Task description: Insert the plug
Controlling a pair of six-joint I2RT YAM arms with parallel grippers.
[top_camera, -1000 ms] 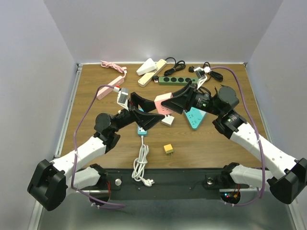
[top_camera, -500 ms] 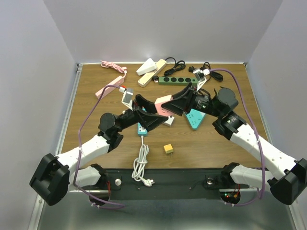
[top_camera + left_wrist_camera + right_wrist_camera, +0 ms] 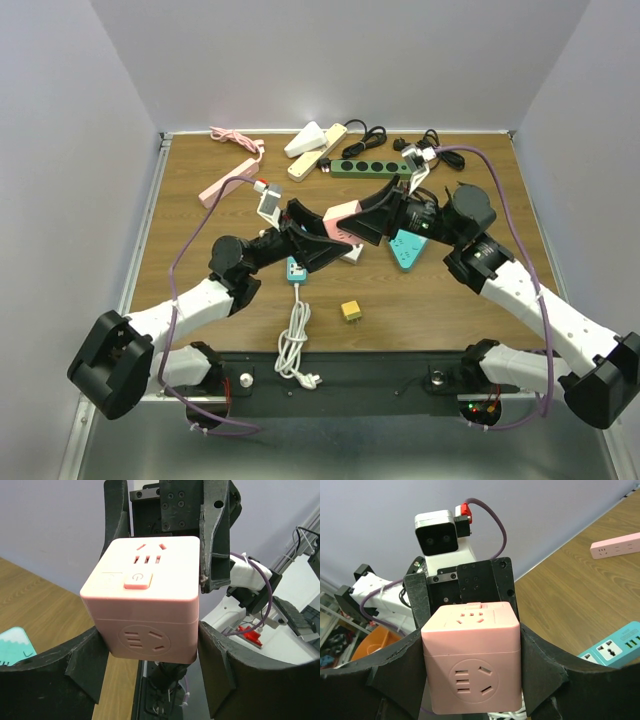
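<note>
1. The right gripper (image 3: 472, 655) pinches the pink cube socket (image 3: 340, 220) above mid-table, probably for a handover.
2. The left gripper (image 3: 150, 650) brackets the same cube; whether its jaws press, I cannot tell.
3. The white plug (image 3: 312, 380) lies by the near edge, unheld.

the cube socket (image 3: 145, 610) is pale pink. the table (image 3: 420, 300) is brown wood grain. one power strip (image 3: 405, 248) is teal, the long strip (image 3: 370, 167) dark green, the small adapter (image 3: 351, 311) yellow, the coiled cable (image 3: 295, 345) white.
</note>
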